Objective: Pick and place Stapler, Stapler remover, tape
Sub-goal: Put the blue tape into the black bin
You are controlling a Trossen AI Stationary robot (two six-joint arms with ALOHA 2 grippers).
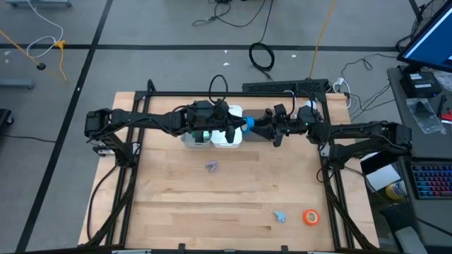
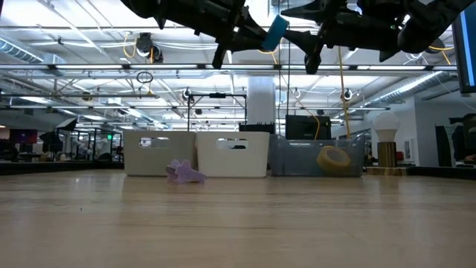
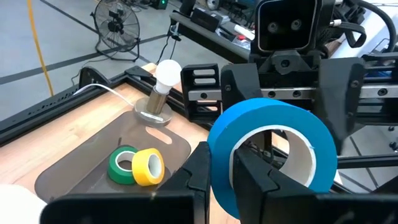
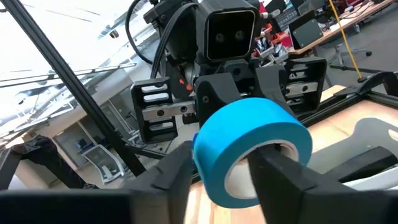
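- Beyond the wooden desk [image 1: 212,204], a large open hall with ceiling trusses and strip lights is seen in the low view, and cables are strewn over the grey floor behind the desk.
- Three bins are lined up along the far edge of the desk: a beige bin [image 2: 158,152], a white bin [image 2: 242,152] and a grey bin [image 2: 316,156].
- The blue tape roll [image 3: 273,152] is held in mid-air between both arms, above the bins, with its centre hole facing roughly along the line between the two wrists.
- The left end effector [image 3: 224,180] is clamped tight on the wall of the blue roll, one finger inside the hole and one outside.
- The right end effector [image 4: 221,165] is placed on the same roll from the opposite side, its fingers straddling the roll's wall; whether they are already pressing on it cannot be told, so a handover is judged to be under way.
- The grey bin is judged the likely target, lying on the right arm's side, so the right arm is the nearer one.
- The green tape roll [image 3: 124,165] and yellow tape roll [image 3: 149,167] already lie touching each other in that grey bin.
- The orange tape roll [image 1: 311,216] is left near the front right of the desk, beside a small blue item [image 1: 280,215]; a small purple item [image 1: 212,166] lies mid-desk.
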